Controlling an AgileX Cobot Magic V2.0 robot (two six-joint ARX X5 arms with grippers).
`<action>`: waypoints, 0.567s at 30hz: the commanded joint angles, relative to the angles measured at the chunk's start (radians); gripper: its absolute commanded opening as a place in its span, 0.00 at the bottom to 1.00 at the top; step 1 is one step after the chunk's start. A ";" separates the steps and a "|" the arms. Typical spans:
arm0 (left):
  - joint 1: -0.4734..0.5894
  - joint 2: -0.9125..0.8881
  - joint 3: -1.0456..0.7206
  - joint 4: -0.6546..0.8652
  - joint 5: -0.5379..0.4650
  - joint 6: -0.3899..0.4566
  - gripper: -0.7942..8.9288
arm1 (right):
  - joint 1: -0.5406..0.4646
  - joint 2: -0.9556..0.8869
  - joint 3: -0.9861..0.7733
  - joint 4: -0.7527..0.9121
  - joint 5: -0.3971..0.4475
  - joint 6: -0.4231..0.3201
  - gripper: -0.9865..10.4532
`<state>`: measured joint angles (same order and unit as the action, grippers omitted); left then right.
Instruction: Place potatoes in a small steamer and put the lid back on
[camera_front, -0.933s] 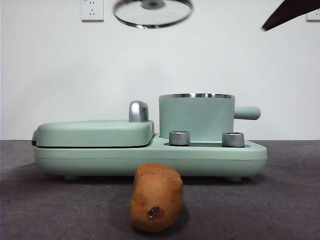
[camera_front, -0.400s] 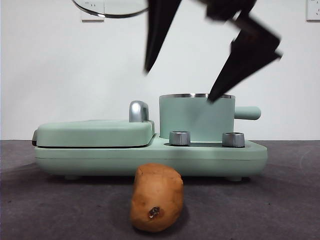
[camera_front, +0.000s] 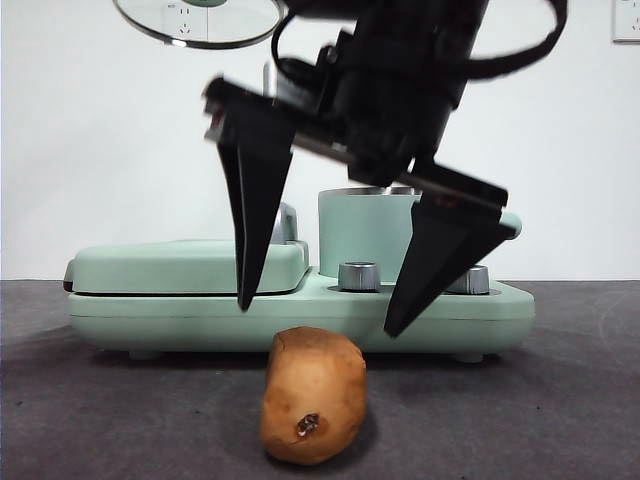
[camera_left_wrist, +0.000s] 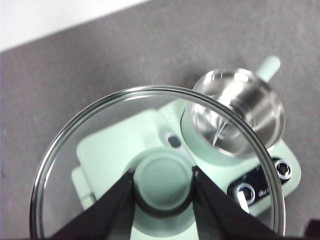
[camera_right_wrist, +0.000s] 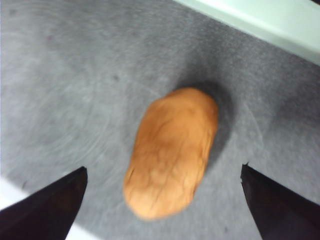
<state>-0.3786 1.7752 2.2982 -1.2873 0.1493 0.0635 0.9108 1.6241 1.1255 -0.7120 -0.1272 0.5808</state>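
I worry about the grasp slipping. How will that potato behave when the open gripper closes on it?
The potato looks firm and rounded, so it will probably hold its shape but may roll sideways if nudged off-centre. Its skin looks smooth, so it might slip. The right gripper hangs open above it, straddling it.

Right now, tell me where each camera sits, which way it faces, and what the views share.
Front view: low at table height, looking level across the table at the potato and small steamer; the right gripper hangs open above the potato, and the lid is up high.
Left wrist view: on the left arm, looking down through the lid onto the steamer; left gripper shut on the lid's knob.
Right wrist view: on the right arm, looking down at the potato between its open fingers.
Shared: front and right wrist views both show the potato; front and left wrist views both show the lid and steamer.
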 joint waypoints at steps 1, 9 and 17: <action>0.002 -0.037 -0.028 0.014 0.004 0.000 0.13 | 0.011 0.049 0.019 0.025 0.004 0.003 0.51; 0.009 -0.106 -0.156 0.000 0.004 0.000 0.13 | 0.012 0.126 0.019 0.033 -0.007 0.002 0.51; 0.009 -0.139 -0.167 0.002 0.004 -0.005 0.13 | 0.012 0.154 0.019 0.062 -0.059 -0.037 0.26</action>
<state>-0.3649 1.6497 2.1059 -1.3060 0.1490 0.0624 0.9100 1.7519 1.1259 -0.6601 -0.1841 0.5659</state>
